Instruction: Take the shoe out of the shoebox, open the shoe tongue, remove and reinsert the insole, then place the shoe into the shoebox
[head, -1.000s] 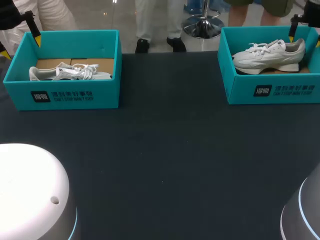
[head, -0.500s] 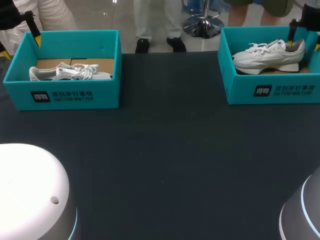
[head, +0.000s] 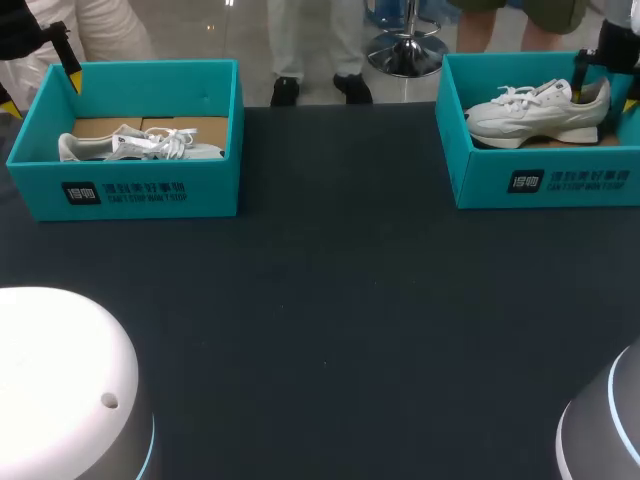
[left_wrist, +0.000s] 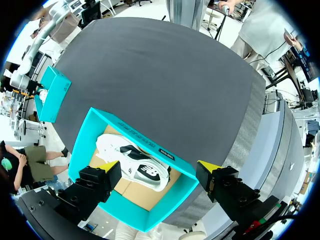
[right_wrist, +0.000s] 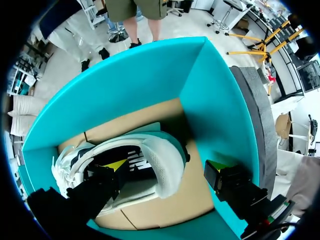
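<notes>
Barely started. Straddling the heel of the shoe (right_wrist: 159, 176) inside the right box (head: 540, 182) with the right tool (right_wrist: 165, 166) spread wide, not clamped. Hovering over the other box (left_wrist: 134, 132) with the left tool (left_wrist: 157, 168), equally wide. Yet to lift out, open tongue, swap insole, return.

I see even, diffuse overhead light on the dark table (head: 330, 300), which reads matte in the head view and brighter in the left wrist view. In the right wrist view the white shoe (right_wrist: 165, 165) is brightly lit. It throws a soft shadow into the shoebox (right_wrist: 215, 110) corner behind its heel.
</notes>
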